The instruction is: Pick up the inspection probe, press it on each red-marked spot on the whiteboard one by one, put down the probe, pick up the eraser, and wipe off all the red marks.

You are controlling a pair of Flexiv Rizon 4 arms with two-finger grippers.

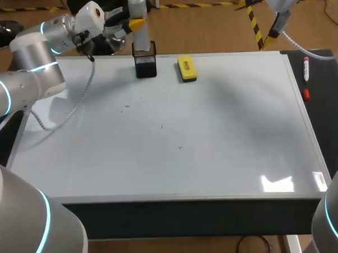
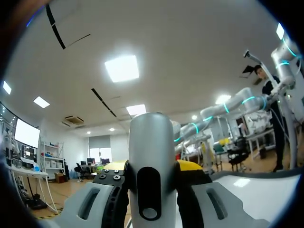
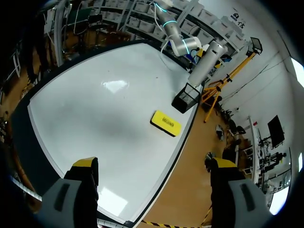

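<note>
A pale grey cylindrical probe (image 2: 151,142) with a black oval slot, pinched upright between the left fingers (image 2: 192,167) above the black mesh holder (image 1: 145,65); right fingers (image 3: 85,165) spread wide

The left hand (image 1: 132,24) holds the inspection probe (image 1: 141,35) upright at the black mesh holder (image 1: 145,66), with the eraser (image 1: 186,68) just beside.

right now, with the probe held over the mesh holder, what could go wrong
1. The left pincer grips the white cylindrical probe over the narrow black mesh holder at the far edge of the glossy whiteboard; a skewed pass could clip its rim and tip it onto the yellow block eraser beside it.
2. The marks on the board look tiny and faint, so some may be missed.
</note>
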